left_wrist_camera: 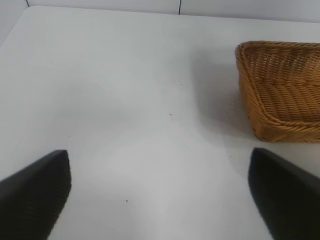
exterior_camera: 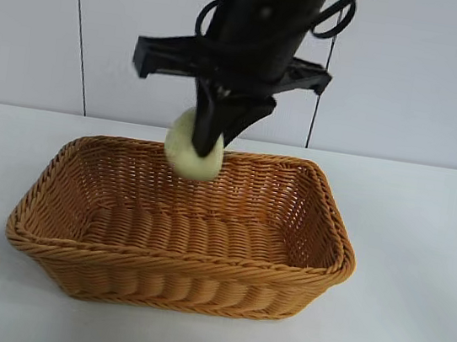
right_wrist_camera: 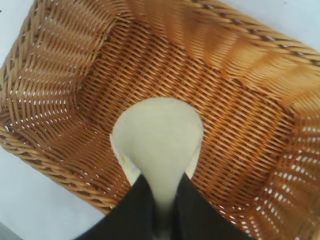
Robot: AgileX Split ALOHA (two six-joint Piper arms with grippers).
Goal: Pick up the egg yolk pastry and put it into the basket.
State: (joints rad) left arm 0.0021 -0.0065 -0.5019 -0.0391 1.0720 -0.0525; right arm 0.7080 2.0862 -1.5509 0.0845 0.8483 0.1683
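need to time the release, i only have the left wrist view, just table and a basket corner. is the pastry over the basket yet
Observer: Yes. The right pincer holds the egg yolk pastry above the basket.
Operator: touching the basket?
Observer: No. In the right wrist view the pastry hangs clear above the woven floor.
Operator: anything already inside?
Observer: Nothing shows on the visible floor.
Operator: and my left pincer?
Observer: Your view has it: the left pincer is open over the bare table, beside the basket.
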